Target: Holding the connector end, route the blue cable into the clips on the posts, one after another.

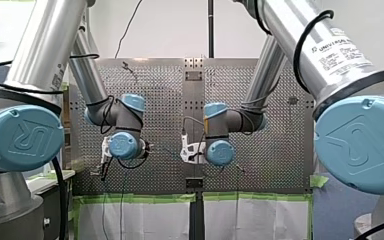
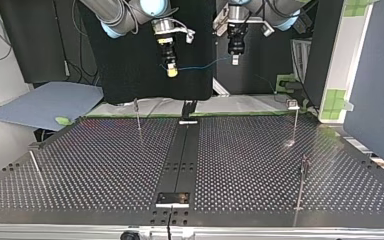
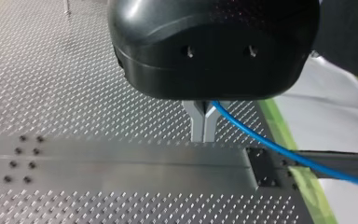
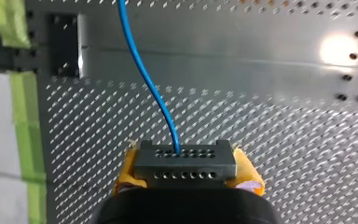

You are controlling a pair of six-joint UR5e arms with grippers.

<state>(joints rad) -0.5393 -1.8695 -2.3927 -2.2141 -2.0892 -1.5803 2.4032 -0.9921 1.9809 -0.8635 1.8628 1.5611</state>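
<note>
Yellow pads of your right gripper are clamping the black connector. Your left gripper's jaws are pinching the blue cable, which is spanning the air between them above the table. It is looking light and limp, so the rigid connector is offering the surest hold.

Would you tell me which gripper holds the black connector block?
My right gripper: its yellow-padded jaws clamp the black connector block; my left gripper pinches only the thin blue cable.
</note>
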